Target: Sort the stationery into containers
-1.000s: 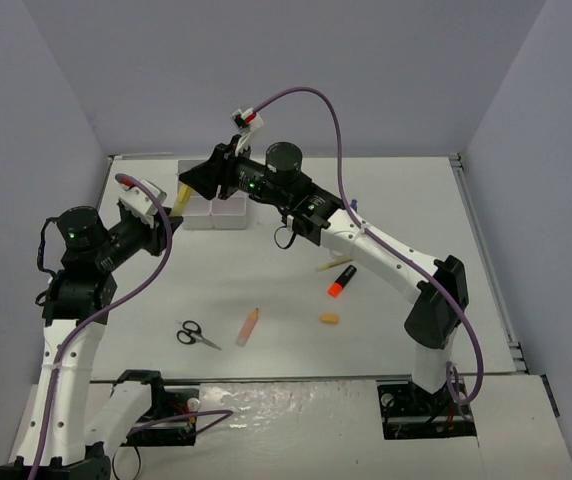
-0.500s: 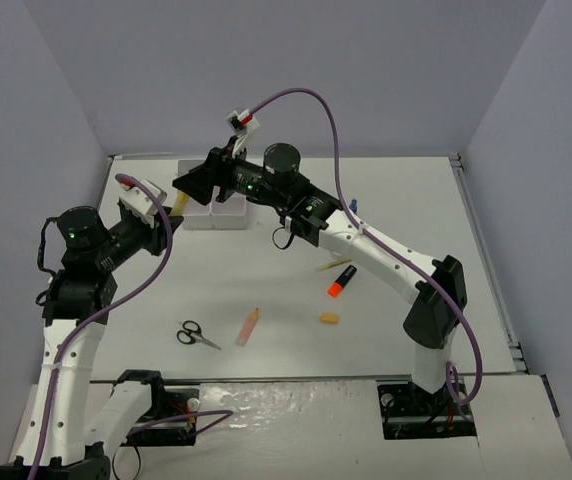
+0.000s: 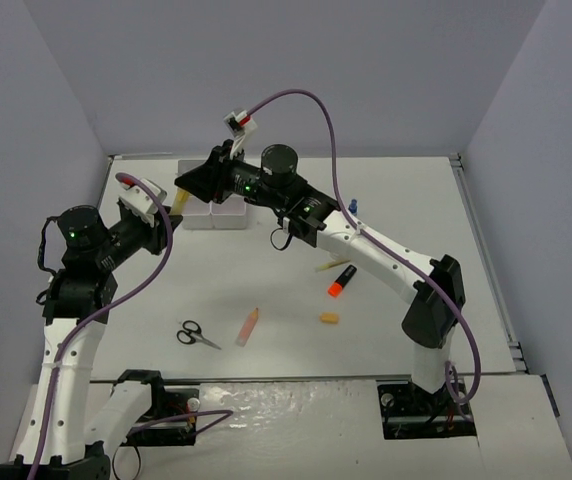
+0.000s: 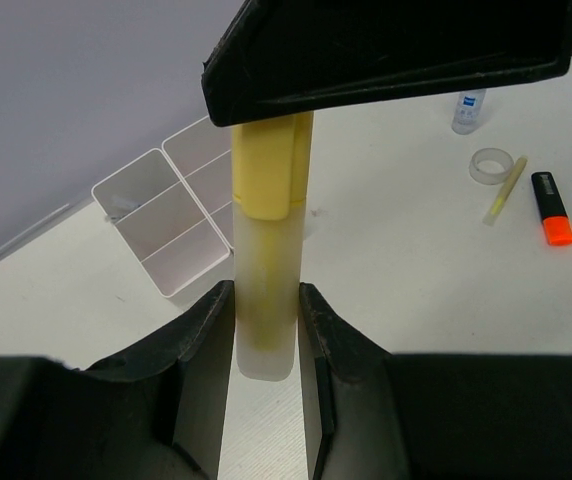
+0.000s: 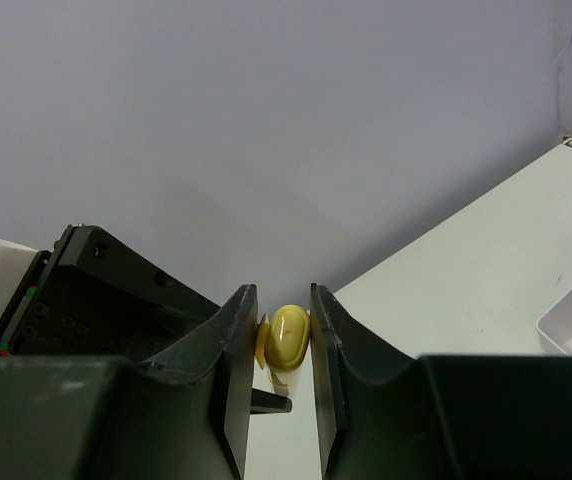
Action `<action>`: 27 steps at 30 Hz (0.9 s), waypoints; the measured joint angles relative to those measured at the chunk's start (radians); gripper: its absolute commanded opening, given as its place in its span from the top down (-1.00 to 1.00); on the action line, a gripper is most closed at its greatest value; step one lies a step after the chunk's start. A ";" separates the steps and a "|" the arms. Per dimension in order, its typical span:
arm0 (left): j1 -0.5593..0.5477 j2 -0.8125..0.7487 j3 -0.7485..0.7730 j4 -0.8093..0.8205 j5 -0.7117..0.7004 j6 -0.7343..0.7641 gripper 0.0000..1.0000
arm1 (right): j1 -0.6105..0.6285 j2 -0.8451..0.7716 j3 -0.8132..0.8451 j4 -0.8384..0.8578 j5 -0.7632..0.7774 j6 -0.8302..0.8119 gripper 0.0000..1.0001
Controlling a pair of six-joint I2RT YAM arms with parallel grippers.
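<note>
A yellow marker (image 3: 178,197) is held between both grippers above the table, just left of the white compartment block (image 3: 228,211). My left gripper (image 4: 266,300) is shut on the marker's pale barrel (image 4: 266,260). My right gripper (image 5: 283,330) is shut on its yellow cap end (image 5: 288,337) and shows as a black shape (image 4: 396,50) over the marker in the left wrist view. On the table lie black-handled scissors (image 3: 197,335), a pink pen (image 3: 247,326), an orange marker (image 3: 341,281), a yellow eraser (image 3: 329,319), a thin yellow pen (image 3: 331,265), a tape roll (image 4: 491,165) and a blue-capped bottle (image 3: 351,206).
The compartment block (image 4: 156,230) stands at the back left near the wall; the cells that show look empty. Grey walls close in the table at the back and both sides. A purple cable arcs over the right arm (image 3: 386,260).
My right gripper has shifted a little to the left at the marker's cap end. The left arm and the items on the table have not moved.
</note>
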 measured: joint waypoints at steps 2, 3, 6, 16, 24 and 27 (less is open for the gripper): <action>0.000 0.000 0.000 0.001 -0.009 -0.001 1.00 | 0.001 0.004 0.000 0.008 0.001 0.000 1.00; 0.000 0.001 0.000 0.004 -0.014 -0.004 1.00 | 0.001 0.007 0.000 0.014 0.003 0.000 1.00; 0.000 0.004 0.000 0.024 -0.018 -0.013 1.00 | 0.004 0.010 0.000 0.037 0.013 0.001 1.00; 0.001 0.021 0.018 0.058 -0.010 -0.081 1.00 | 0.021 0.012 -0.032 0.143 0.065 -0.006 1.00; 0.006 0.029 0.023 0.033 -0.018 -0.082 1.00 | 0.031 0.020 -0.066 0.192 0.091 -0.013 1.00; 0.006 0.036 0.023 0.006 -0.021 -0.082 1.00 | 0.031 0.019 -0.086 0.199 0.094 -0.014 1.00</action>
